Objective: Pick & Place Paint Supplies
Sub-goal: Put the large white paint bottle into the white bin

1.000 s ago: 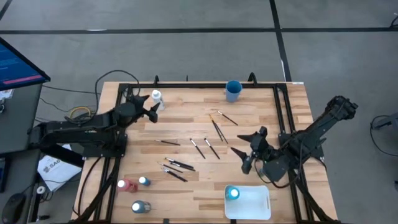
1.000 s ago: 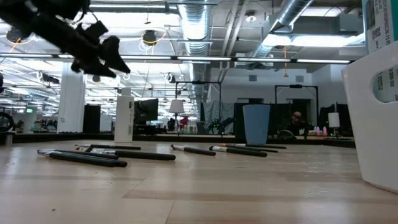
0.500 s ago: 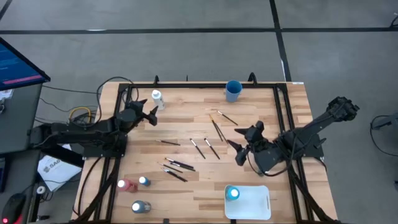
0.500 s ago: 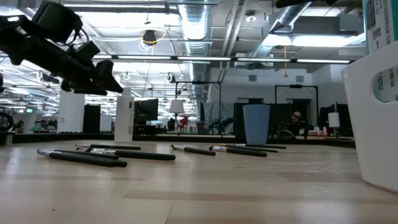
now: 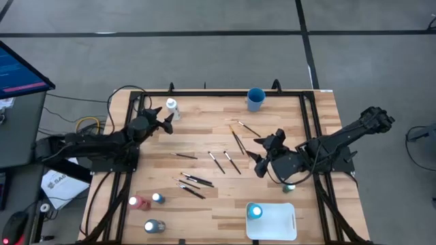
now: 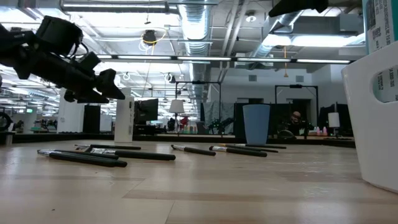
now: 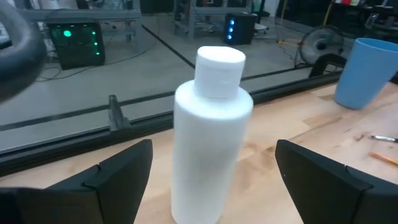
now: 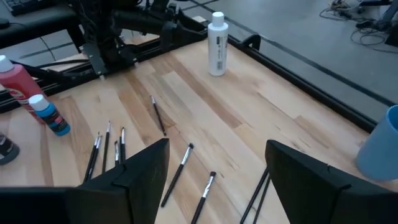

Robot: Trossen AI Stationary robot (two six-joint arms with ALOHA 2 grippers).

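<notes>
From above, most of the job looks undone. Only one bottle with a glowing blue cap [image 5: 255, 211] stands in the white tray [image 5: 283, 228] at the lower right. The brushes [image 5: 218, 162] lie scattered across the middle of the table, a white bottle [image 5: 172, 107] stands at the upper left, and a red bottle [image 5: 137, 203], a small blue bottle [image 5: 157, 198] and a grey one [image 5: 152, 226] wait at the lower left. The blue cup [image 5: 255, 99] at the top holds nothing that I can make out. The left gripper [image 5: 163, 122] hangs just beside the white bottle, jaws spread; the right gripper [image 5: 257, 158] hovers right of centre near the brushes, jaws also spread and empty.

At table level, the left gripper [image 6: 106, 87] shows at the upper left, above the table and close to the white bottle [image 6: 124, 118]; dark brushes [image 6: 144, 155] lie flat along the wood, with the cup [image 6: 255, 124] in the middle distance.

Past the left wrist, the white bottle [image 7: 211, 137] stands upright in the centre of the frame, framed by the two spread fingers [image 7: 118, 168] but not yet touched.

Past the right wrist, brushes [image 8: 179, 173] lie ahead of the wide-apart fingers [image 8: 140, 165], with the white bottle [image 8: 216, 43] at top centre and the red one [image 8: 18, 84] at the left edge. I'd judge that nearly everything remains to be moved.
</notes>
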